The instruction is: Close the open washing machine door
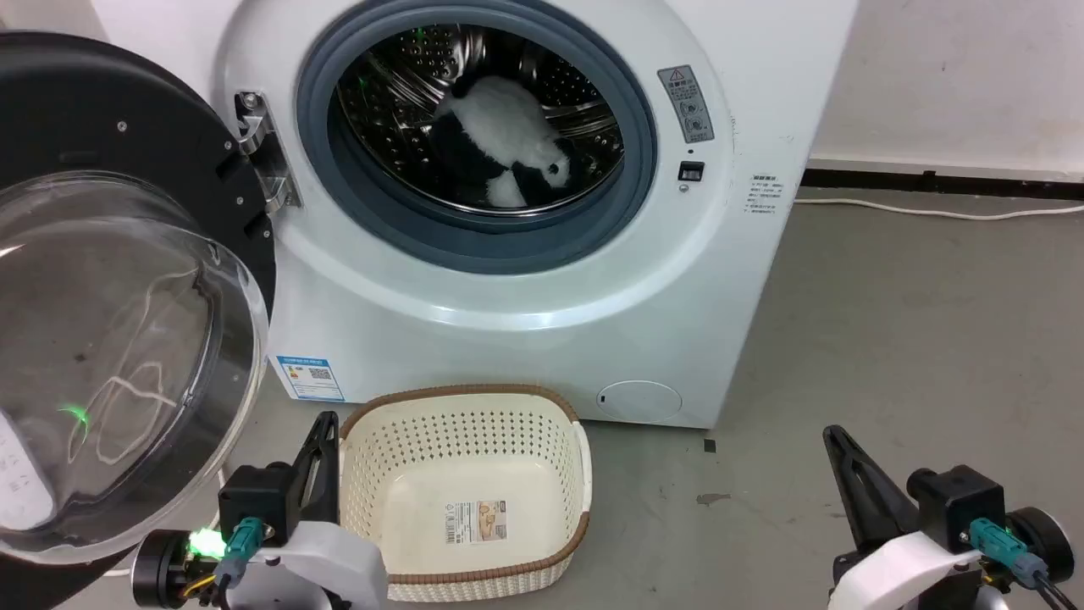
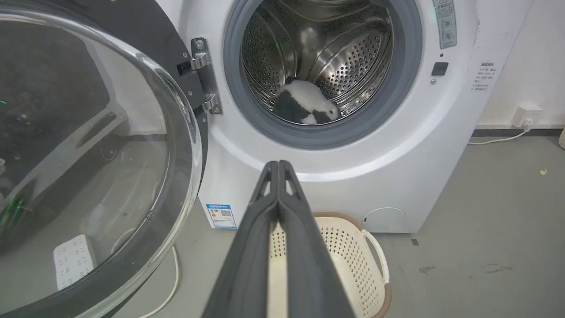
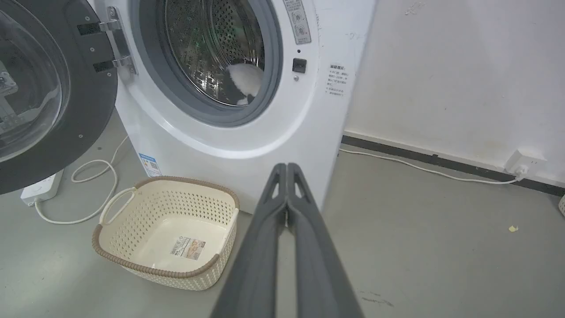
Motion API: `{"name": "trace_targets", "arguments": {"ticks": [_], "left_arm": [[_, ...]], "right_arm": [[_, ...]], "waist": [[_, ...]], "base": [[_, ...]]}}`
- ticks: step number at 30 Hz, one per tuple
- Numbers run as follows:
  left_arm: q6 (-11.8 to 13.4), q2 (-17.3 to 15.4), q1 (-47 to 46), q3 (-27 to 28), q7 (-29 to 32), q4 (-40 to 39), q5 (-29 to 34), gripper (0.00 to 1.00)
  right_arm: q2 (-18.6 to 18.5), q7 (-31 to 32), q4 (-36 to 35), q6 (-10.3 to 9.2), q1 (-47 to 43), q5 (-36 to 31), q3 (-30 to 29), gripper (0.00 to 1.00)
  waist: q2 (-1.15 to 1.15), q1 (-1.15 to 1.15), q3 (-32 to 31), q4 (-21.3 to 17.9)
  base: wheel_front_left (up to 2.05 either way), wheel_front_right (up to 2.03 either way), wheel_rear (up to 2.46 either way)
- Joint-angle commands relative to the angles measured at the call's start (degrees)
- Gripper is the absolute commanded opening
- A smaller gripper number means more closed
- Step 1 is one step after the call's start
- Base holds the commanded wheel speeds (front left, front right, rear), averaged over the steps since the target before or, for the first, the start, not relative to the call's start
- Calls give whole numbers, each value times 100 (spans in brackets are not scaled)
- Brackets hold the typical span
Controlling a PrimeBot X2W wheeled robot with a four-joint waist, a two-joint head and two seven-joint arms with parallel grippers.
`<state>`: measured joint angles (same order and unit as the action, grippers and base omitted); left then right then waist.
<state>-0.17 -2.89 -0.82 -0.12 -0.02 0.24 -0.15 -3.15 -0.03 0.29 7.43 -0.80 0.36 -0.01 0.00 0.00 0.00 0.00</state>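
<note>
The washing machine (image 1: 542, 339) (image 2: 397, 176) (image 3: 282, 145) is a white front-loader with its drum mouth uncovered. A black and white soft toy (image 1: 508, 144) (image 2: 304, 104) lies in the steel drum. The washing machine door (image 1: 110, 296) (image 2: 88, 154) (image 3: 48, 88) stands swung open to the left on its metal hinge (image 1: 262, 152), black rim around a bulging clear bowl. My left gripper (image 1: 324, 424) (image 2: 278, 165) is shut and empty, low by the door's right edge. On the floor to the machine's right, my right gripper (image 1: 834, 436) (image 3: 286, 168) is shut and empty.
A cream perforated basket (image 1: 466, 407) (image 3: 163, 269) stands on the grey floor against the machine's front, between my grippers. A white cable (image 3: 88, 190) and a power strip (image 3: 39, 190) lie under the open door. Another cable (image 3: 419, 168) runs along the wall on the right.
</note>
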Motion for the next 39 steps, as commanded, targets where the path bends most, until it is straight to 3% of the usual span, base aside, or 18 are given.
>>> {"name": "trace_targets", "arguments": {"ticks": [1,39], "left_arm": [[17,2,82,12,2,-24,15,0],[17,2,82,12,2,-24,15,0]], "right_arm": [[27,3,-29,6,80,-36,1,0],[27,3,-29,6,80,-36,1,0]], "waist": [[0,0,0,0],[0,0,0,0]], "base": [[0,0,0],[0,0,0]]}}
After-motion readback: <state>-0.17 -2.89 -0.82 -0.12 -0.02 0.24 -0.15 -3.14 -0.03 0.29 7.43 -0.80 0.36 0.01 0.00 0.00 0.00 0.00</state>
